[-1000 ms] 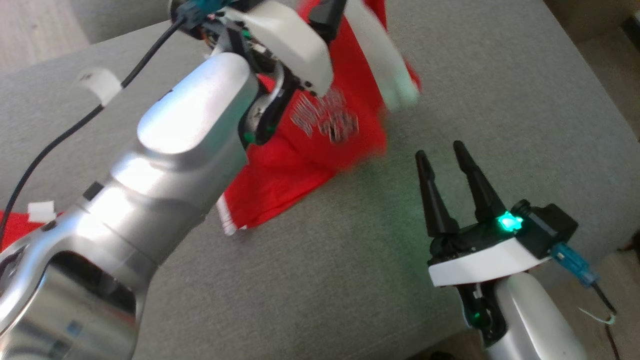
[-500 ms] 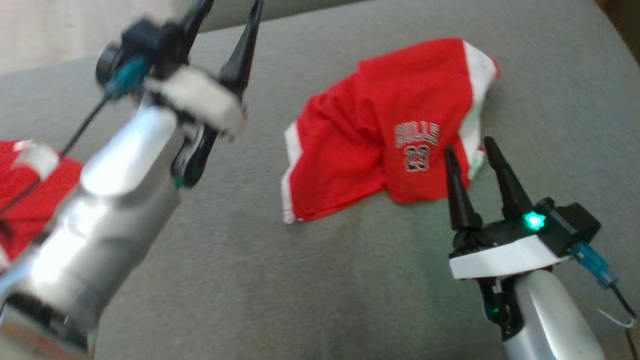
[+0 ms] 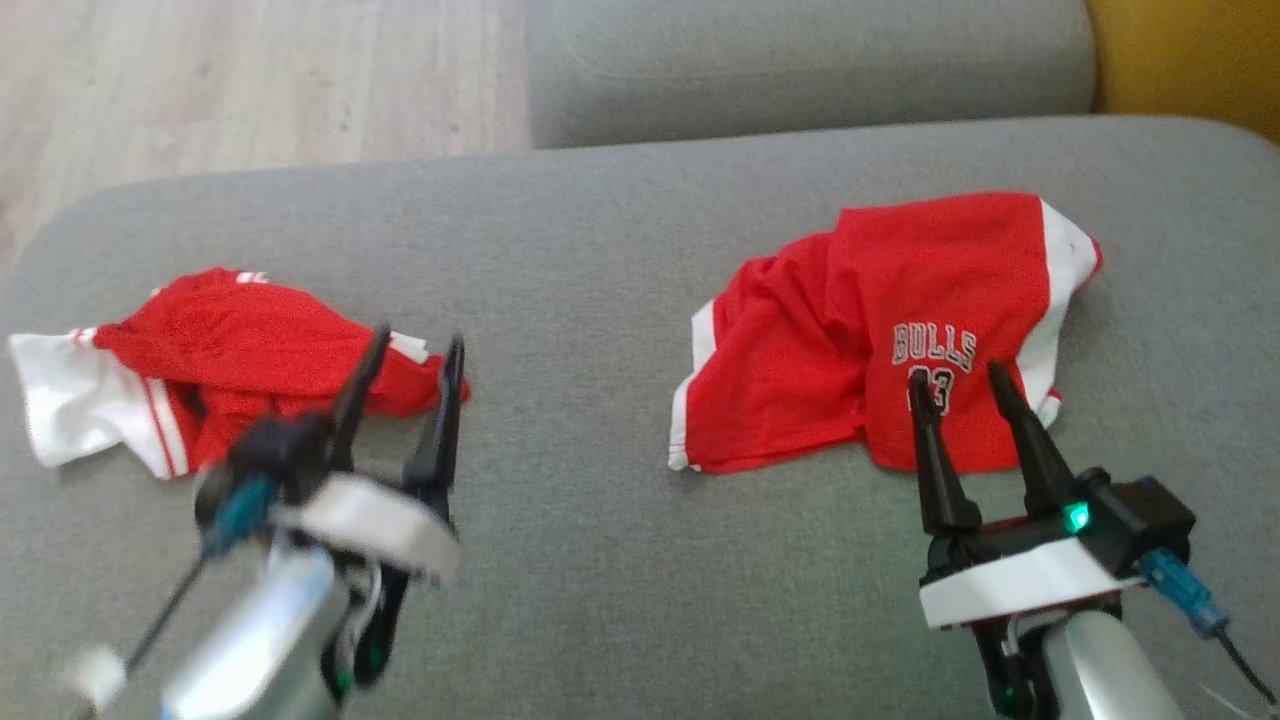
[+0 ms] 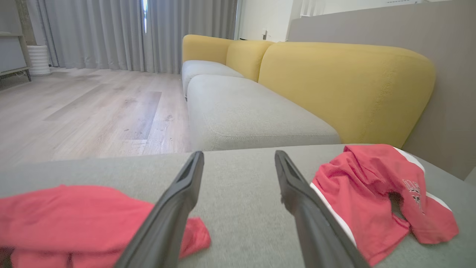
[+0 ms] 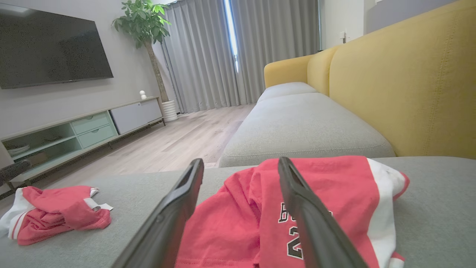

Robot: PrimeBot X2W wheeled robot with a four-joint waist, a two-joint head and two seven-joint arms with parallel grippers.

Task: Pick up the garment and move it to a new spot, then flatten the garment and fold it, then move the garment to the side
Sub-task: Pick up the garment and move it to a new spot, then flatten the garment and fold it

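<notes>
The left gripper (image 3: 420, 337) is hanging at the lower left of the head view with its two dark fingers spread wide and nothing between them. Its fingertips are showing in front of the near edge of a second red garment (image 3: 230, 340), which is lying crumpled at the left of the frame with a white part trailing off toward the left edge; whether the tips are touching the cloth cannot be told. In the left wrist view this cloth is sitting at the lower left, partly behind the left finger.

The right gripper (image 3: 955, 372) is standing at the lower right of the head view, jaws equally wide and empty, a green light glowing on its base. Its fingertips are overlapping the lower edge of the garment (image 3: 880, 330) – a red piece with white side stripes and a BULLS print – and contact cannot be made out. The garment is lying bunched and unfolded at the centre right of the frame, well apart from the other red piece. In the right wrist view it is spreading across the lower middle, behind both fingers.

Both pieces are resting on a grey sofa cushion (image 3: 600, 250). A yellow backrest (image 3: 1180, 50) is showing at the upper right and a pale wooden floor (image 3: 250, 80) at the upper left. The right wrist view is also taking in grey curtains (image 5: 208, 52), a dark television (image 5: 52, 48), a leafy plant (image 5: 145, 18) and a low cabinet (image 5: 74, 130).
</notes>
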